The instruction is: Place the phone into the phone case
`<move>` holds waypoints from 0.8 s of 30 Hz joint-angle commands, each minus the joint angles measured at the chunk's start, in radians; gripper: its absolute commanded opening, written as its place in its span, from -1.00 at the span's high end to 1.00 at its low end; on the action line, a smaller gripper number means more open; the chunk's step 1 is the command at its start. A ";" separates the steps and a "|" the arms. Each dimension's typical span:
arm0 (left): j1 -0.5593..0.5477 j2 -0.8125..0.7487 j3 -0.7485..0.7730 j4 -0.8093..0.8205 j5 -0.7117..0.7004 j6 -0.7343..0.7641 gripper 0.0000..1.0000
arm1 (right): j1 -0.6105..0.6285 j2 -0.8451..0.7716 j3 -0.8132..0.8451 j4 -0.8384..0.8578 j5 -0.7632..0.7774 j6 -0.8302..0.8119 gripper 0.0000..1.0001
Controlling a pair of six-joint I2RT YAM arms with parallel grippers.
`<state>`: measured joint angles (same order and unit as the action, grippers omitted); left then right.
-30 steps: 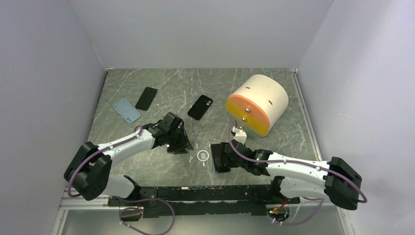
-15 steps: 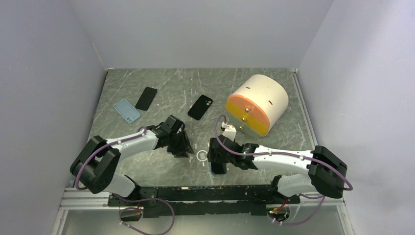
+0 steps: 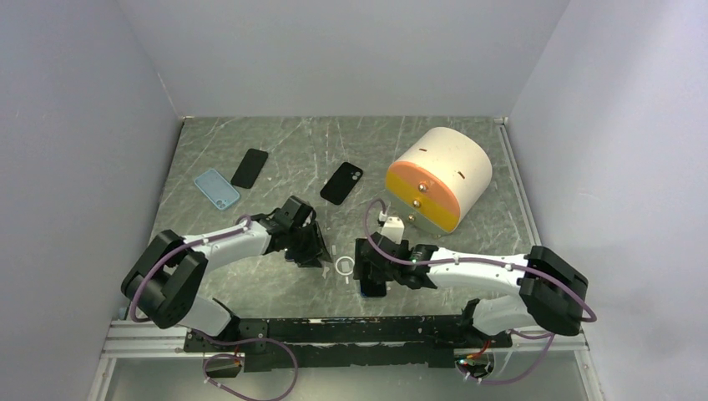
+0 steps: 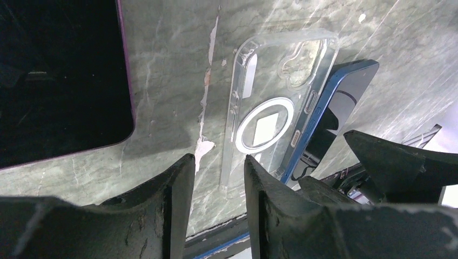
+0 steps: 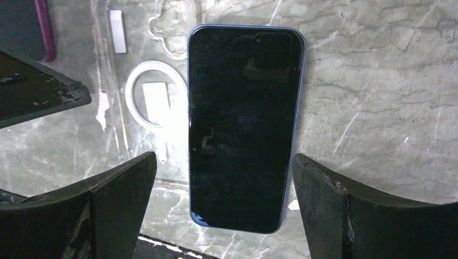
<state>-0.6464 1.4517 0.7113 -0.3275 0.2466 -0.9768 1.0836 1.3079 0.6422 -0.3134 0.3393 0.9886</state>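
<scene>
In the right wrist view, the phone (image 5: 246,129) lies on the grey marbled table (image 5: 378,81) with its black screen up and a blue rim around it. Its left side lies over the right edge of the clear phone case (image 5: 146,102), so it is not seated inside the case. The right gripper (image 5: 224,159) is released: its two fingers (image 5: 121,199) stand wide apart, one on each side of the phone, and neither touches it. In the top left corner there is a dark slab with a purple rim (image 5: 21,27).

In the left wrist view, the case lies flat with its white ring in the middle, and the phone rests against its right long edge. The left gripper (image 4: 219,172) has its jaws only a little apart. The near corner of the case reaches into the gap between them, but I cannot tell whether it is pinched.

In the top view, the two grippers are close together near the front middle of the table, with the case between them. The phone is mostly hidden under the right one. Farther back lie a light blue case (image 3: 216,189), a black phone (image 3: 249,168) just beside it, another black phone (image 3: 341,183) and a large cream and orange drum (image 3: 438,178).
</scene>
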 commanded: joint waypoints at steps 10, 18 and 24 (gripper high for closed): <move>0.004 0.037 0.015 0.067 0.034 0.015 0.16 | 0.006 0.087 0.009 0.036 -0.006 -0.014 -0.84; 0.004 0.072 0.003 0.114 0.075 0.017 0.24 | 0.005 0.083 0.010 0.064 -0.014 -0.029 -0.50; 0.001 0.103 0.005 0.133 0.093 0.023 0.30 | 0.005 0.091 0.018 0.083 -0.013 -0.030 -0.36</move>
<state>-0.6449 1.5345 0.7109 -0.2363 0.3077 -0.9741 1.0836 1.3880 0.6456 -0.2771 0.3325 0.9646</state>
